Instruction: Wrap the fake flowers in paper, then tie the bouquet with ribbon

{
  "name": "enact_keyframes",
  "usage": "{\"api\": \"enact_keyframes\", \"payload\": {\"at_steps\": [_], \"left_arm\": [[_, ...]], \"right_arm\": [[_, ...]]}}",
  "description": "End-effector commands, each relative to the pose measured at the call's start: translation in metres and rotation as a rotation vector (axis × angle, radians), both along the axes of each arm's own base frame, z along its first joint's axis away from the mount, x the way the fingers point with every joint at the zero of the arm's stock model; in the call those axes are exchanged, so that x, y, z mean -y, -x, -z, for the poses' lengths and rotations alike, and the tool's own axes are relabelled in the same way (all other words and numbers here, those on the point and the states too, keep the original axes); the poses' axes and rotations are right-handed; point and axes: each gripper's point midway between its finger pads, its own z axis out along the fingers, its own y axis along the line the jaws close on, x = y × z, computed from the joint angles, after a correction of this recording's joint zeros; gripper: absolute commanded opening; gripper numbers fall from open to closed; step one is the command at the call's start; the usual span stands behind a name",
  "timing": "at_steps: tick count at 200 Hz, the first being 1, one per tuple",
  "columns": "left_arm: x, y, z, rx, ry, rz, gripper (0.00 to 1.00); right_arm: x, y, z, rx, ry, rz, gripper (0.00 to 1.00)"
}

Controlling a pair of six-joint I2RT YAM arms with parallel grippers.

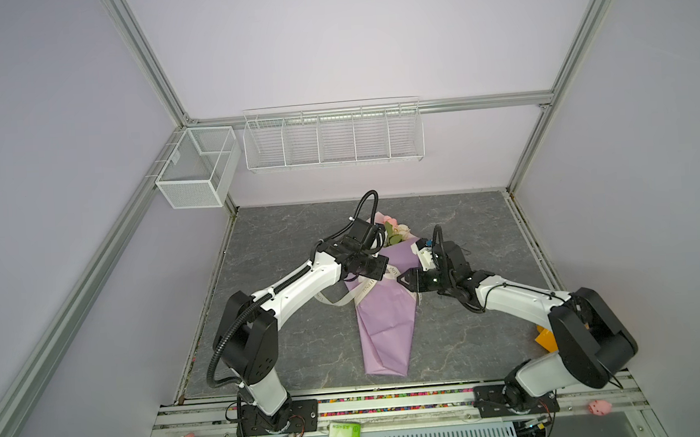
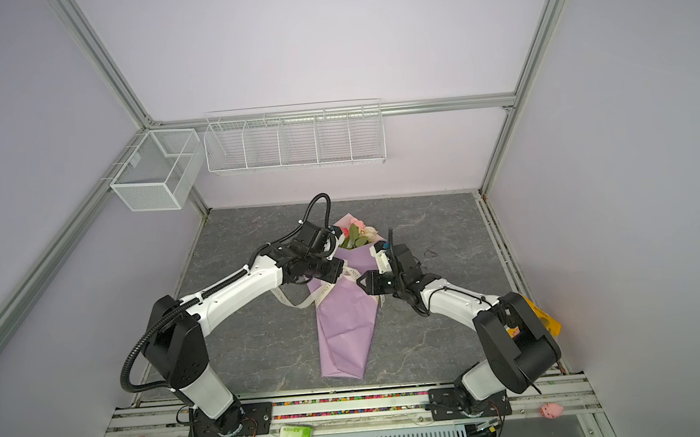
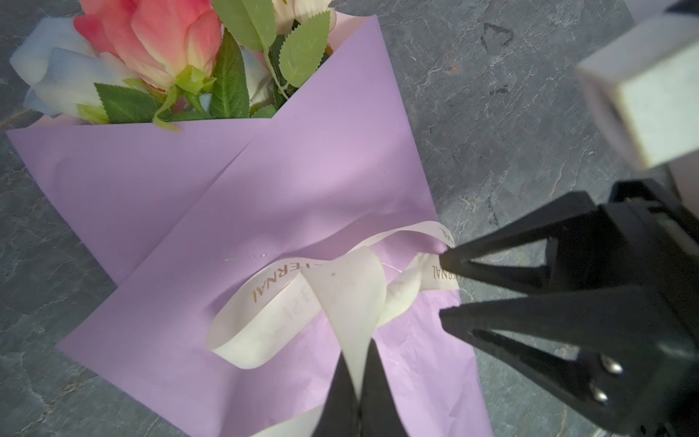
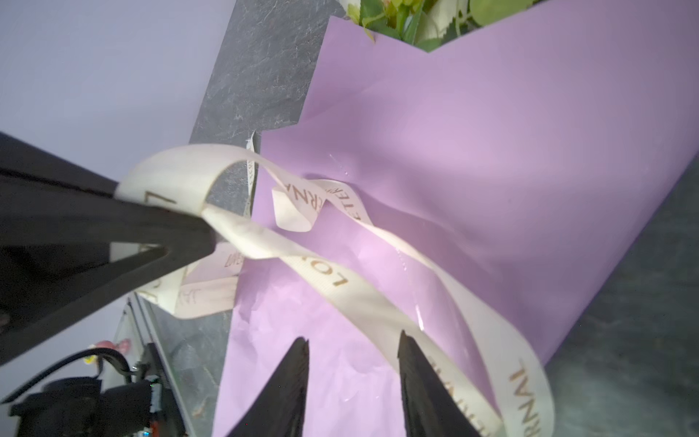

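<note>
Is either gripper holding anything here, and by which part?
The left gripper pinches the cream lettered ribbon by a strand rising off its crossing over the lilac wrap. The right gripper is open, holding nothing.

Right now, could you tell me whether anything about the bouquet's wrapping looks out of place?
The cream ribbon lies in slack, twisted loops on the lilac paper instead of snug around it; one tail trails onto the table. The paper is crinkled beneath it. The left gripper pinches one strand.

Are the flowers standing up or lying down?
Lying down. The bouquet of fake flowers lies flat on the grey table, wrapped in purple paper, in both top views.
</note>
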Motion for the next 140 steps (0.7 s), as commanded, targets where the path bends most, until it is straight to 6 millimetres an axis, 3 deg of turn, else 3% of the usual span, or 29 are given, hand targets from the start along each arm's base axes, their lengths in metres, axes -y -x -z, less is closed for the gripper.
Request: {"api": "enact_keyframes", "payload": {"at_steps": [1, 28, 49, 83, 120, 140], "left_arm": [[-0.004, 0.0, 0.009, -0.023, -0.023, -0.009, 0.0], [-0.004, -0.001, 0.01, -0.027, -0.027, -0.01, 0.0], [-0.003, 0.0, 0.011, -0.034, -0.026, -0.01, 0.0], [-0.004, 0.0, 0.014, -0.044, -0.034, -0.012, 0.0], [-0.003, 0.0, 0.015, -0.051, -0.037, -0.007, 0.0], [-0.003, 0.001, 0.015, -0.051, -0.032, -0.007, 0.0]], "right_arm": [[-0.021, 0.003, -0.017, 0.011, -0.093, 0.061, 0.32], [-0.031, -0.003, -0.008, -0.002, -0.144, 0.145, 0.25], [-0.045, -0.011, -0.011, 0.008, -0.215, 0.182, 0.26], [-0.051, -0.02, 0.006, -0.037, -0.228, 0.286, 0.28], [-0.071, -0.027, 0.006, -0.017, -0.284, 0.298, 0.38], [-0.067, -0.031, 0.014, -0.018, -0.227, 0.354, 0.42]]}}
